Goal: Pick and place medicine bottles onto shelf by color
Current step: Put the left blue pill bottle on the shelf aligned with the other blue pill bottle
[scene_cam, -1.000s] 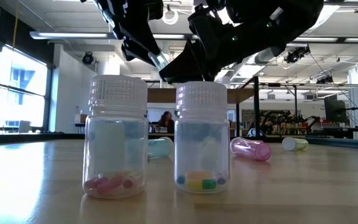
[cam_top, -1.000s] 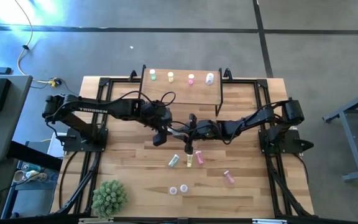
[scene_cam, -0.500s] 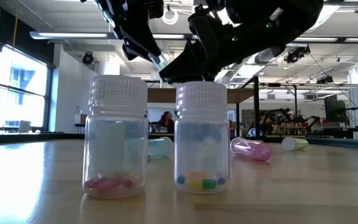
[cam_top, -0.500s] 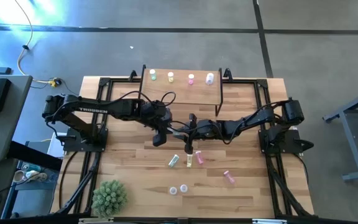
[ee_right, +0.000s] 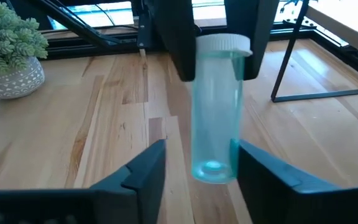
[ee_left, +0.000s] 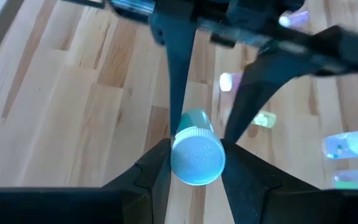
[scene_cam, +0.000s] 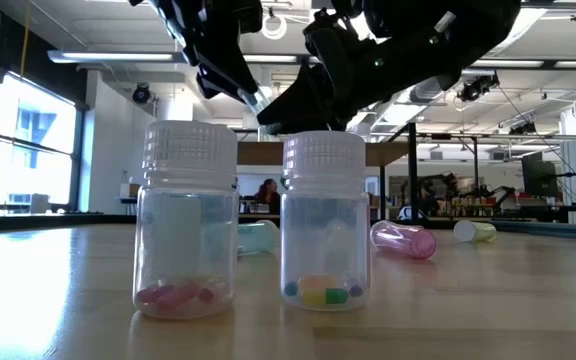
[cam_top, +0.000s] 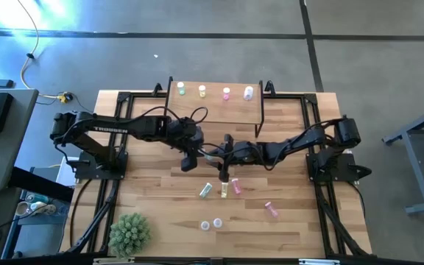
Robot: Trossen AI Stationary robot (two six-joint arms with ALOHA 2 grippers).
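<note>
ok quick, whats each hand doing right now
Left hand: closed on the teal bottle, at its cap end.
Right hand: open, fingers either side of that bottle.

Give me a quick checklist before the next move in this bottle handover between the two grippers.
1. Grip: left gripper shut on the bottle at its cap end: ok.
2. Release: right gripper flanks the bottle's base, with a gap on one side: ok.
3. Cap on: ok.
4. Bottle clear of the table: ok.
5. Bare room on the shelf in front of its four bottles: ok.
</note>
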